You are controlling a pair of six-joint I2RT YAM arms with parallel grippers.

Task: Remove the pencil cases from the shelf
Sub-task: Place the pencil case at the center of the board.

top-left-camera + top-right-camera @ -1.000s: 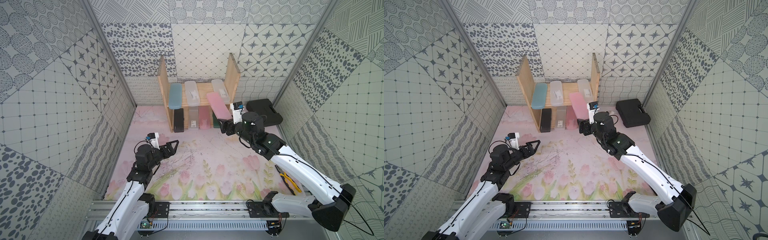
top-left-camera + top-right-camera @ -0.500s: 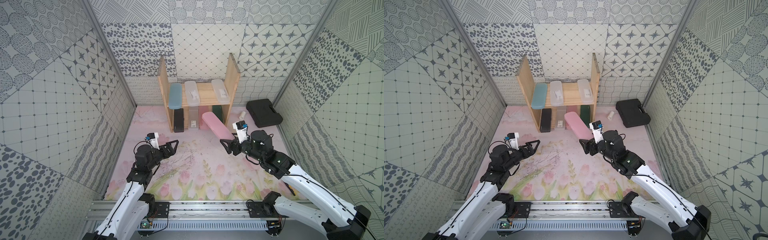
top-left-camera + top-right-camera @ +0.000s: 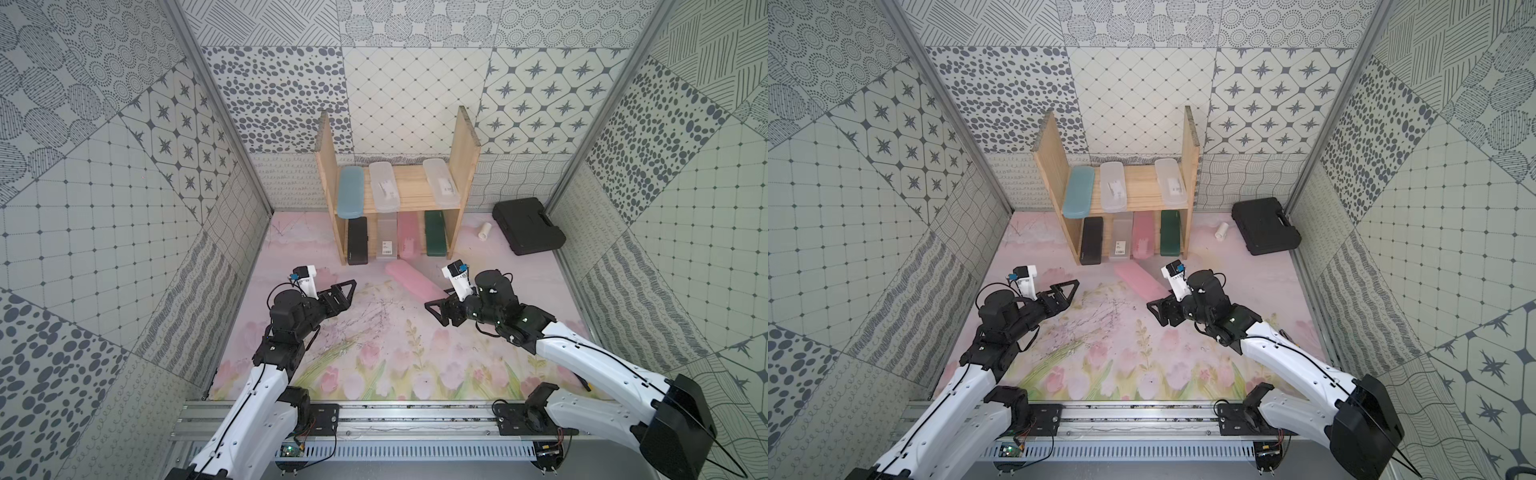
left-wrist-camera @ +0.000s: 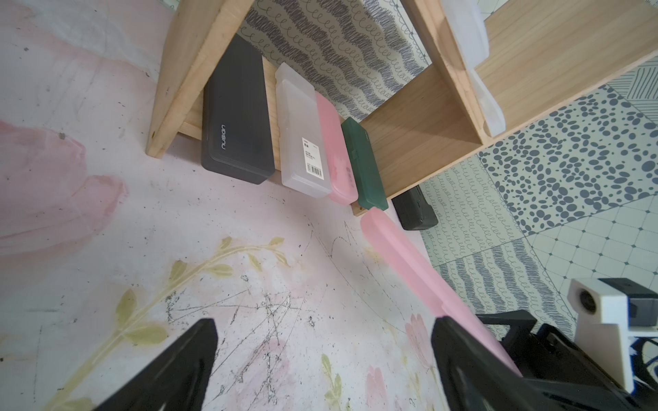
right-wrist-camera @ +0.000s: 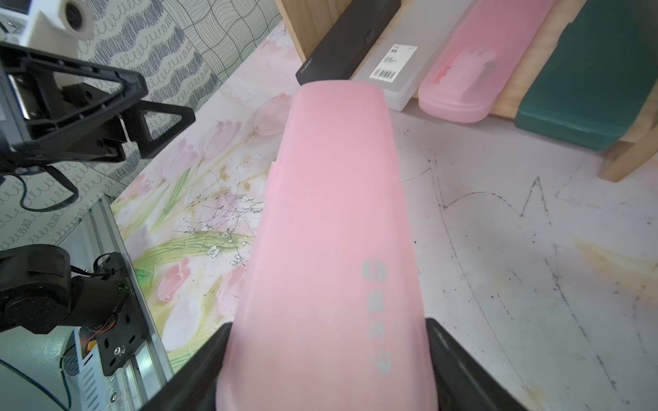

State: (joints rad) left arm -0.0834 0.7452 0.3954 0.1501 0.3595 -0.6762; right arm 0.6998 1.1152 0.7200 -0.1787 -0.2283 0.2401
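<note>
My right gripper (image 5: 327, 325) is clamped across the near end of a pink pencil case (image 5: 334, 213). The case is off the shelf (image 3: 463, 149), with its far end pointing at the lower board. Only the right wrist view shows the faint grey print on its smooth, rounded lid. Only the top views show the blue case (image 3: 350, 195) lying on the upper board. Both wrist views give the pale lettering on the matte black case (image 4: 235, 117) and the barcode on the frosted case (image 4: 302, 142) beside it. My left gripper (image 3: 347, 291) is spread wide, holding nothing.
</note>
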